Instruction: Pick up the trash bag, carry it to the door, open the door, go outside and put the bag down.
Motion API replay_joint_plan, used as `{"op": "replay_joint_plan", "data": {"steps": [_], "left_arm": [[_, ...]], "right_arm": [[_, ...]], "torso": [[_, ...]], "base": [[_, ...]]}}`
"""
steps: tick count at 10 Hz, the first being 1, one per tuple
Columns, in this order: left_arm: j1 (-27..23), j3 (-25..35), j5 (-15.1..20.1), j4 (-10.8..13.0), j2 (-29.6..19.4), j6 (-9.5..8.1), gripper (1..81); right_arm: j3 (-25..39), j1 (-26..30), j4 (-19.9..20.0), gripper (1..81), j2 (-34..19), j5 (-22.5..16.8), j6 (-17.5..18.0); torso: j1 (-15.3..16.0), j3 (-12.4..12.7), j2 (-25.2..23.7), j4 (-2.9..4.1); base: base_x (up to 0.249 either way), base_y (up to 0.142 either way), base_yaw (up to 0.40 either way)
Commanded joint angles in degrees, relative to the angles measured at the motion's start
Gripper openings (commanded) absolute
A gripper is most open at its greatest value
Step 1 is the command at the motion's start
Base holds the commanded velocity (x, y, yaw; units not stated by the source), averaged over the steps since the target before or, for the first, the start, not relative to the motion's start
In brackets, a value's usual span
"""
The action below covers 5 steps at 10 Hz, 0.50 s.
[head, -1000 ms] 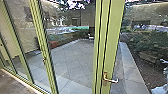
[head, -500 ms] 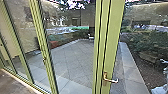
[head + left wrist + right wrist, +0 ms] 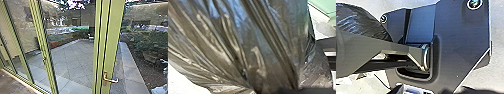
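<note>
A dark, shiny trash bag shows large in the left wrist view, its plastic drawn into long folds that run together near a dark part of the robot. Part of the same dark plastic bag also appears in the right wrist view, beyond the robot's jointed bar. In the head view a green-framed glass door stands close in front, with a metal lever handle low on its frame. Whether either gripper's fingers are open or shut cannot be told.
Through the glass lies a paved yard with a pale stone edging along its right. Bushes grow beyond that edging. More green frame posts stand at the left, above a strip of brown floor.
</note>
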Motion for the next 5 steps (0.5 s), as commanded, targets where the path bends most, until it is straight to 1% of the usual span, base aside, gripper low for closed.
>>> {"op": "replay_joint_plan", "data": {"steps": [1, 3, 5], "left_arm": [[-2.26, 3.02, 4.54, -0.3, -2.41, -0.05, 1.0], [-2.26, 2.67, 4.45, 0.05, -1.26, 0.04, 1.0], [-2.26, 2.49, 4.1, 0.05, -0.91, 0.04, 1.0]], "right_arm": [[18.62, 1.9, 0.16, 81.1, -12.63, -3.03, 0.53], [28.75, 2.08, 0.25, 81.1, -19.15, -3.03, 0.71], [36.47, 2.52, 0.77, 81.1, -24.93, -2.94, 0.71]], "torso": [[0.0, 0.0, 0.0, 0.0], [0.0, 0.0, 0.0, 0.0], [0.0, 0.0, 0.0, 0.0]], "base": [[0.0, 0.0, 0.0], [0.0, 0.0, 0.0], [0.0, 0.0, 0.0]]}}
